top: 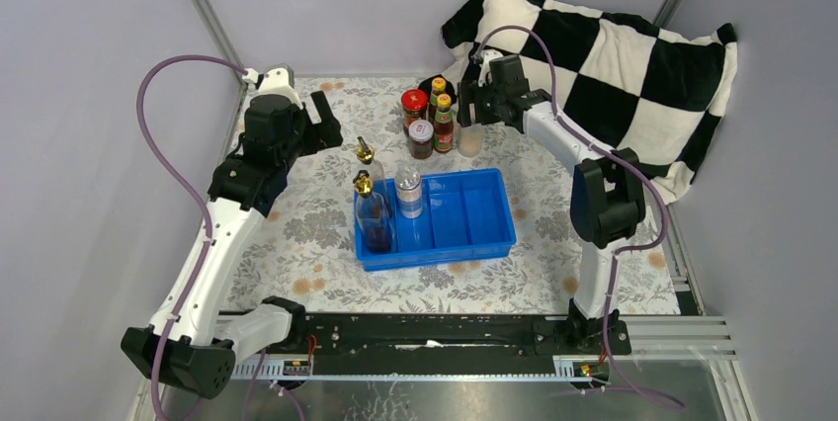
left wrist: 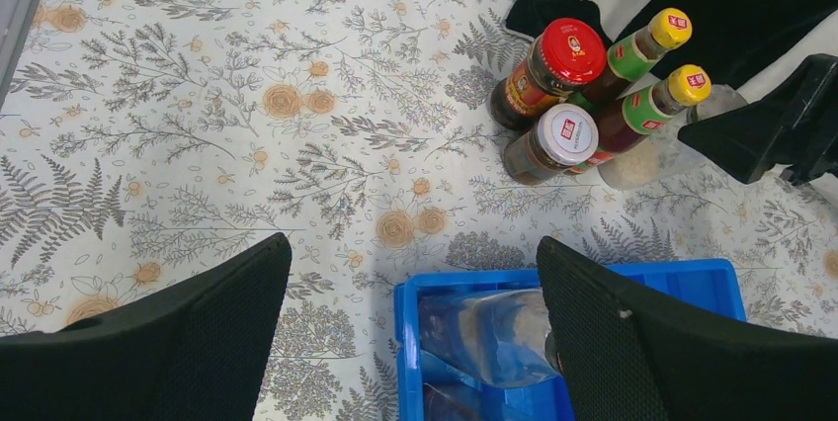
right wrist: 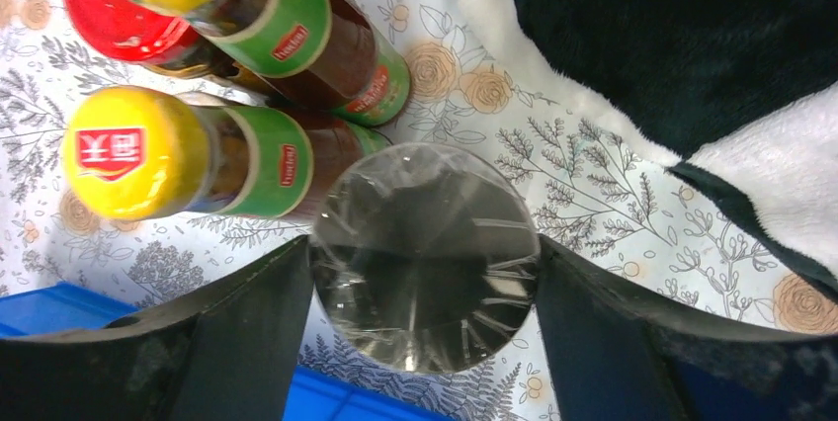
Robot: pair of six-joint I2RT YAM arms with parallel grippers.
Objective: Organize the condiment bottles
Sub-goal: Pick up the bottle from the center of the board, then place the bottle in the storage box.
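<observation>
1. Condiment bottles (top: 435, 123) are only partly sorted in the top view. 3 stand inside the blue tray (top: 474, 243) at the middle of the tabletop (top: 296, 233): 2 gold-spouted bottles (top: 375, 218) and a silver-lidded shaker (top: 409, 194), all at its left end. One gold-spouted bottle (top: 369, 162) stands in the tray's far-left corner. 5 more are bunched near the far edge: a red-lidded jar (top: 414, 105), a white-lidded jar (top: 421, 139), 2 yellow-capped bottles (top: 444, 126) and a clear shaker (top: 470, 139). The right hand (top: 471, 123) is at that clear shaker; the left hand (top: 326, 125) hangs toward the far-left corner.

2. In the left wrist view, the left hand (left wrist: 410, 263) has its fingers wide apart around nothing, above the tray's far-left corner. The bunch of jars and bottles stands well apart from it.

3. In the right wrist view, the right hand (right wrist: 425, 278) has a finger to each side of the clear shaker (right wrist: 425, 253) but has not clamped it yet, with the shaker beside a yellow-capped bottle and not yet in the tray.

4. My estimate is that over a third is done, with 5 containers left to place.
</observation>
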